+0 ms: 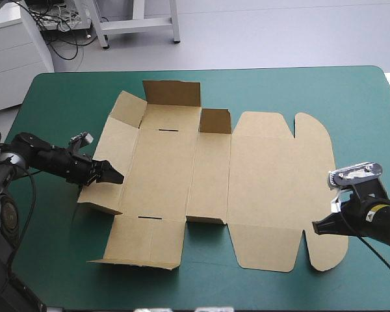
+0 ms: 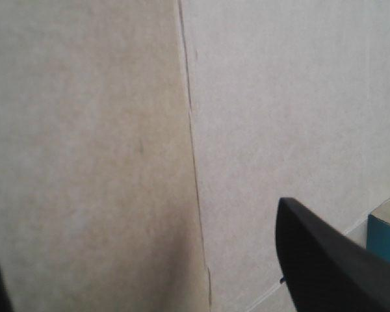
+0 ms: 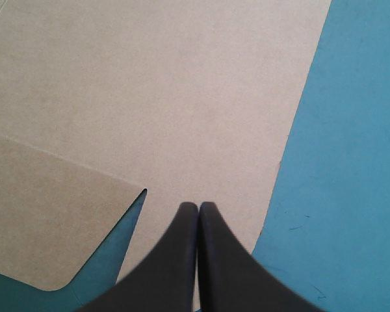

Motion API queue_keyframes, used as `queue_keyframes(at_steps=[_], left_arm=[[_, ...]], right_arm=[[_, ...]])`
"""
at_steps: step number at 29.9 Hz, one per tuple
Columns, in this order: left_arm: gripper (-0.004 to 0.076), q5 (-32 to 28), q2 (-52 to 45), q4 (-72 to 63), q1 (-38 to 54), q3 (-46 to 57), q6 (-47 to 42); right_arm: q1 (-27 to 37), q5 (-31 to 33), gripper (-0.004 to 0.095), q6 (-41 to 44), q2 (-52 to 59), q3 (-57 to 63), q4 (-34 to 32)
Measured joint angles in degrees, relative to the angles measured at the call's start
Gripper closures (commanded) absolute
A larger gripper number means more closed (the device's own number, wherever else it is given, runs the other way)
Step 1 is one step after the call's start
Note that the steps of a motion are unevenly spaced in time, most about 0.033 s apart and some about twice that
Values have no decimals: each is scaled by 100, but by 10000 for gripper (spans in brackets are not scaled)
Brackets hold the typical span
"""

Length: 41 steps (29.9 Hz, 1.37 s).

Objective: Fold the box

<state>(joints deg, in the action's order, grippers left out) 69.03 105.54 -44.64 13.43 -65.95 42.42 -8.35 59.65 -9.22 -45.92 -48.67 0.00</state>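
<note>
Box (image 1: 214,175) lies mostly flat on the teal-green counter (image 1: 312,84); left pincer (image 1: 115,177) spread apart over its left wall, right pincer (image 1: 318,227) pressed together at its right edge.

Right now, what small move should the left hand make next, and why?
Probably shut the left hand on the left side panel of the box: its fingers stand open over that panel, which lies nearly flat, not yet raised.

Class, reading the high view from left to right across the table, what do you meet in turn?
left gripper at the left wall → box → right gripper at its right edge
</note>
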Motion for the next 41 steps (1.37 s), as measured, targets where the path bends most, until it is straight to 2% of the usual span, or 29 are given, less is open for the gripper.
queue_keyframes(at_steps=[8, 10, 14, 15, 24, 28, 34, 41], left_arm=[[429, 11, 91, 206, -31, -213, -385], [505, 24, 118, 262, -38, -302, -585], [734, 24, 187, 418, -69, -442, -851], [752, 63, 201, 399, -69, -453, -867], [756, 244, 207, 171, -93, -533, -531], [756, 215, 287, 115, -199, -867, -510], [756, 127, 225, 516, -689, -2074, -498], [756, 200, 210, 1840, -1972, -4055, -926]], right_arm=[[0, 30, 926, 0, 0, 0, 0], [0, 56, 926, 0, 0, 0, 0], [0, 89, 926, 0, 0, 0, 0], [0, 90, 926, 0, 0, 0, 0], [0, 102, 926, 0, 0, 0, 0], [0, 74, 926, 0, 4, 0, 0], [0, -28, 926, 0, 4, 0, 0], [0, -178, 926, 0, 4, 0, 0]])
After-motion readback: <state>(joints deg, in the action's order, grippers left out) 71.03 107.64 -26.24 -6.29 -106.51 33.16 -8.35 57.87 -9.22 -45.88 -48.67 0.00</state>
